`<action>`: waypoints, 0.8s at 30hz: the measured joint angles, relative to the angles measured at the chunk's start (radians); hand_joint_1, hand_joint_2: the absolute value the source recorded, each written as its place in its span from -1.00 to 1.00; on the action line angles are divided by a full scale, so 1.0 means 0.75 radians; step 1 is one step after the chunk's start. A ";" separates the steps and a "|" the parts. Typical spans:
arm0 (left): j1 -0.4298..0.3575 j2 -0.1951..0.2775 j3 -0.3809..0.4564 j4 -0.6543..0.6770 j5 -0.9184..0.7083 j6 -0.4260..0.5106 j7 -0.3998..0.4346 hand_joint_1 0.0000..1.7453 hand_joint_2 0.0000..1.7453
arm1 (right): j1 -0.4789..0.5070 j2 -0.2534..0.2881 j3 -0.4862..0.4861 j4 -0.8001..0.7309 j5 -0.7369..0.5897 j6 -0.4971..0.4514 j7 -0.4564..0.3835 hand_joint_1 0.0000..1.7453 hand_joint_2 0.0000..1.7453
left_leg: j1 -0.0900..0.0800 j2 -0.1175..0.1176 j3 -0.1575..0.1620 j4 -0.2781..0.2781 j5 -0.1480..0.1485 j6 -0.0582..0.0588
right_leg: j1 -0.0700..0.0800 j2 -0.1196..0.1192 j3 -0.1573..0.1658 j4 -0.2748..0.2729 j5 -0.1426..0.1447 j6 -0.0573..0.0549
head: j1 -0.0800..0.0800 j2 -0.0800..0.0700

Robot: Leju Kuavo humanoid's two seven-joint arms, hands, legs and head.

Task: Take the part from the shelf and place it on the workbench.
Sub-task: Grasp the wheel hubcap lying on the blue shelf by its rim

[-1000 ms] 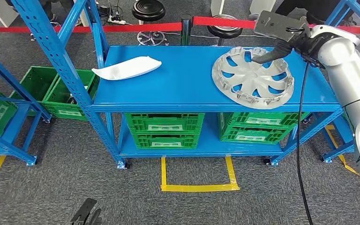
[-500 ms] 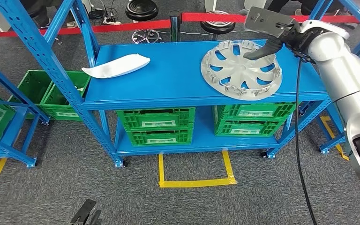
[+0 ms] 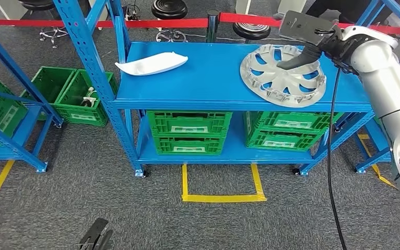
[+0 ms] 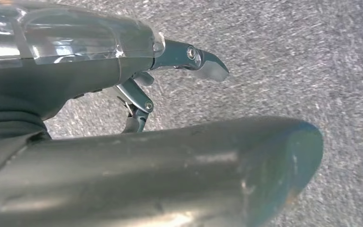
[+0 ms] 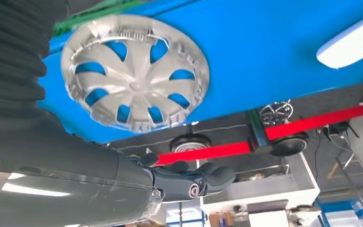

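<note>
camera shifted; right hand (image 3: pixel 312 49) open above hubcap (image 3: pixel 283 75) on shelf (image 3: pixel 208 78), left hand (image 4: pixel 137 90) empty

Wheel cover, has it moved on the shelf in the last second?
No. The wheel cover still lies at the blue shelf's right front corner; only the camera shifted.

Blue shelf (image 3: pixel 208 88) top carries a silver wheel cover (image 3: pixel 283 75) and a white part (image 3: pixel 151 63), well apart
</note>
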 joint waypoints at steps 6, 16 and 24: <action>-0.001 -0.011 0.008 0.000 -0.004 -0.008 0.005 -1.00 -1.00 | -0.013 0.005 -0.003 -0.001 -0.001 0.002 0.001 -1.00 1.00 | -0.013 0.006 -0.017 -0.001 0.017 -0.014 | 0.048 -0.003 0.189 -0.340 0.115 -0.095 | -0.005 0.000; 0.012 -0.005 0.010 0.005 -0.010 -0.018 0.000 -1.00 -1.00 | -0.001 -0.008 -0.002 -0.001 -0.005 0.009 -0.016 -1.00 1.00 | -0.013 0.004 -0.016 -0.005 0.014 -0.005 | 0.045 -0.004 0.202 -0.372 0.105 -0.045 | -0.015 0.000; 0.019 -0.004 0.022 0.008 -0.010 -0.021 0.000 -1.00 -1.00 | 0.005 -0.016 -0.002 -0.001 -0.007 0.009 -0.017 -1.00 1.00 | -0.013 0.002 -0.017 -0.006 0.013 -0.007 | 0.044 -0.006 0.202 -0.370 0.102 -0.049 | -0.019 0.000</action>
